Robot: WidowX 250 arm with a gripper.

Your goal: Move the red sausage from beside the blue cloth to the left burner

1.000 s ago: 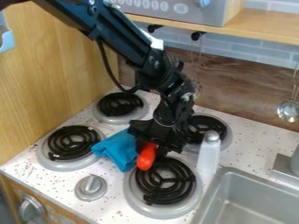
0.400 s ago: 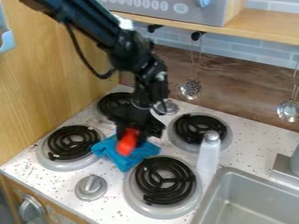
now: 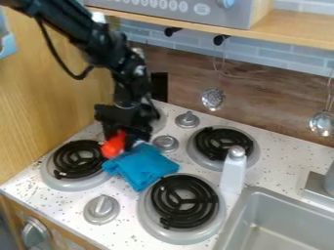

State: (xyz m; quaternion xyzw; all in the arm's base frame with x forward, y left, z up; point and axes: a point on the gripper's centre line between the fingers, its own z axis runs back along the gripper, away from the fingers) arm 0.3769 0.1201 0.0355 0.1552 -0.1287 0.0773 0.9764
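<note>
Speckled white stovetop surface (image 3: pixel 277 166), wood-grain backsplash (image 3: pixel 267 110) behind; black fingers (image 3: pixel 124 136) pinch a red-orange oblong object (image 3: pixel 113 145) beside a blue cloth (image 3: pixel 141 166).

- The arm (image 3: pixel 72 29) is black, with a faint bluish sheen along its long, straight-sided upper part.
- A thin black cable (image 3: pixel 55 53) loops loosely outside it.
- One small patch (image 3: pixel 98 18) is white.
- The jointed lower part is chunky and uneven, with small pale spots (image 3: pixel 139 71), too blurred to identify.
- The gripper (image 3: pixel 124 140) has a broad, blocky black body.
</note>
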